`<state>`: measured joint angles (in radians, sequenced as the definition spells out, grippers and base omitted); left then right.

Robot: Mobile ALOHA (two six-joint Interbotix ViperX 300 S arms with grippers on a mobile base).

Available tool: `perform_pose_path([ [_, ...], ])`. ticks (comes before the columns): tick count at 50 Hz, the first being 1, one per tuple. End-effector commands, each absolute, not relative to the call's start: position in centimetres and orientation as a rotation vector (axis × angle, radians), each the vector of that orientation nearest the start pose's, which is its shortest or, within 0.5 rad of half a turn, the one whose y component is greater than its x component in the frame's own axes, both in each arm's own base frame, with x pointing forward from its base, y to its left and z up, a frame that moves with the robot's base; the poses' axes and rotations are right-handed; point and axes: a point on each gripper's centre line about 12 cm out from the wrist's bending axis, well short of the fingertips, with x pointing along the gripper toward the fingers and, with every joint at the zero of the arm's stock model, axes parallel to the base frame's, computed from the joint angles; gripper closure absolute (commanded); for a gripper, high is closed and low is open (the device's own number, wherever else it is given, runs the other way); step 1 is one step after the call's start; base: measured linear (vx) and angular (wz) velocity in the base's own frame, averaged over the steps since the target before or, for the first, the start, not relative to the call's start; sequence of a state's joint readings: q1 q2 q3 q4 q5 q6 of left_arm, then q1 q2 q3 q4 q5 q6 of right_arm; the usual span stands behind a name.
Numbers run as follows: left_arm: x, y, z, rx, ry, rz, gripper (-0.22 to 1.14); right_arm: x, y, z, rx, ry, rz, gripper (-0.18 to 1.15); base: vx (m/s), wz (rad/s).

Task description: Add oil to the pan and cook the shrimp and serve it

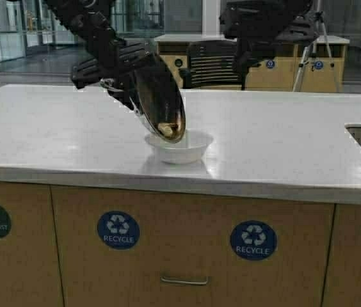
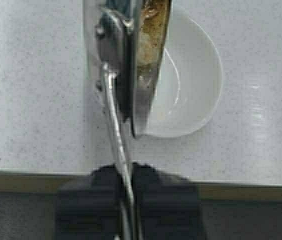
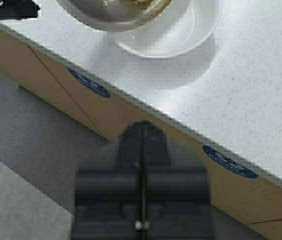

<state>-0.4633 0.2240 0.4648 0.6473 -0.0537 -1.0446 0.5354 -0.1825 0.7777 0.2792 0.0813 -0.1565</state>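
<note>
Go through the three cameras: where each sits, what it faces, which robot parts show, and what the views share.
High view: above and behind the arms, facing the counter; both arms show, the left tipping the pan over the white bowl.
Left wrist view: behind the left end effector, shut on the pan handle, looking down at the bowl.
Right wrist view: behind the shut right end effector, off the counter edge.
Shared: pan, bowl and counter appear in all three.

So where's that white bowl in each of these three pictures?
High view: the white bowl sits mid-counter, under the tipped pan.
Left wrist view: bowl behind the pan's edge, partly hidden.
Right wrist view: bowl at the top, under the pan.
Shared landmark: the pan held above the bowl.
</note>
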Motion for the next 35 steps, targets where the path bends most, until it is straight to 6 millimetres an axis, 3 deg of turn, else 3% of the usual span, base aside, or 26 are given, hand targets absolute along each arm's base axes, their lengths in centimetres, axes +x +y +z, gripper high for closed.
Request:
perform_pose_path([
  [1, 41.1, -22.6, 18.7, -0.149, 0.613, -0.409, 0.87, 29.8, 18.0, 20.5, -0.047, 0.646, 0.5, 0.92, 0.0, 0.0],
  [18, 42.6, -23.3, 19.6, -0.057, 0.593, -0.397, 0.87, 29.8, 18.0, 20.5, -0.047, 0.644, 0.5, 0.92, 0.0, 0.0],
  [35, 42.7, -23.4, 19.8, -0.032, 0.585, -0.401, 0.87, 29.7, 18.0, 20.4, -0.047, 0.645, 0.499, 0.92, 0.0, 0.0],
])
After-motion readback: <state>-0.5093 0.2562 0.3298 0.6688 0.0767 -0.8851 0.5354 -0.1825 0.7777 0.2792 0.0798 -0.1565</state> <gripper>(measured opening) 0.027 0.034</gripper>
